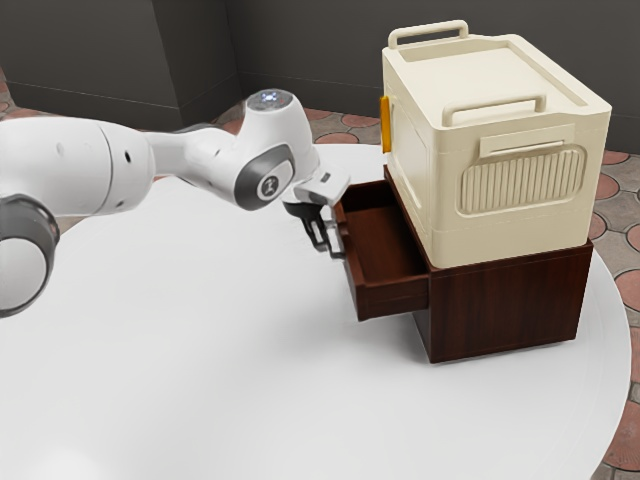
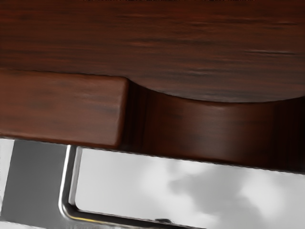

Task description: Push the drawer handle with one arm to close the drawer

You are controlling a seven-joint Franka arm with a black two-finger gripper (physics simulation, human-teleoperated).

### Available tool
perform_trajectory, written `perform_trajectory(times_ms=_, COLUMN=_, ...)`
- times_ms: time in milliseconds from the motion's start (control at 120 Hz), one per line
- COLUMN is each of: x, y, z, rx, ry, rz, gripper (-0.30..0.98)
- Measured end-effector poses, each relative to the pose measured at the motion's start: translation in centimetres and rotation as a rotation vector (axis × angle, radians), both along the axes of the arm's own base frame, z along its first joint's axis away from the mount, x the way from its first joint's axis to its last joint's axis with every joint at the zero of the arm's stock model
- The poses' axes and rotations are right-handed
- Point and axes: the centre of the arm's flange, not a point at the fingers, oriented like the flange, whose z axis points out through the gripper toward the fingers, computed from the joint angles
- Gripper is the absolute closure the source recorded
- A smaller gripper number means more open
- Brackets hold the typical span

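exterior high, wrist close, drawer (image 1: 392, 298) seemingly shared

We see streaky reddish-brown grain on the drawer (image 1: 395, 298) and cabinet (image 1: 505, 305) — cream on the box (image 1: 445, 205), stripes on its grille (image 1: 522, 182), an orange-yellow strip (image 1: 385, 125); silvery handle (image 2: 66, 186), black gripper (image 1: 324, 240), white-and-grey arm (image 1: 75, 150), white table (image 1: 200, 350), charcoal walls (image 1: 300, 50) — and dusty-red patches on greyish floor (image 1: 613, 203)
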Motion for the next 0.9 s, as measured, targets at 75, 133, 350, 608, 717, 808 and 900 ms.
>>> perform_trajectory(times_ms=75, x=0.6, y=-0.6, z=0.0, rx=-0.004, ry=-0.009, rz=-0.012, gripper=0.79)
perform_trajectory(times_ms=133, x=1.1, y=-1.0, z=0.0, rx=-0.006, ry=-0.015, rz=-0.019, gripper=0.79)
perform_trajectory(times_ms=350, x=2.3, y=-2.9, z=0.3, rx=-0.019, ry=-0.041, rz=-0.051, gripper=0.79)
perform_trajectory(times_ms=608, x=3.7, y=-5.2, z=0.0, rx=-0.031, ry=-0.060, rz=-0.084, gripper=0.79)
perform_trajectory(times_ms=717, x=4.5, y=-5.8, z=0.3, rx=-0.037, ry=-0.077, rz=-0.092, gripper=0.79)
perform_trajectory(times_ms=808, x=4.9, y=-6.6, z=0.5, rx=-0.041, ry=-0.090, rz=-0.102, gripper=0.79)
perform_trajectory(times_ms=900, x=5.0, y=-7.8, z=0.7, rx=-0.043, ry=-0.099, rz=-0.117, gripper=0.78)
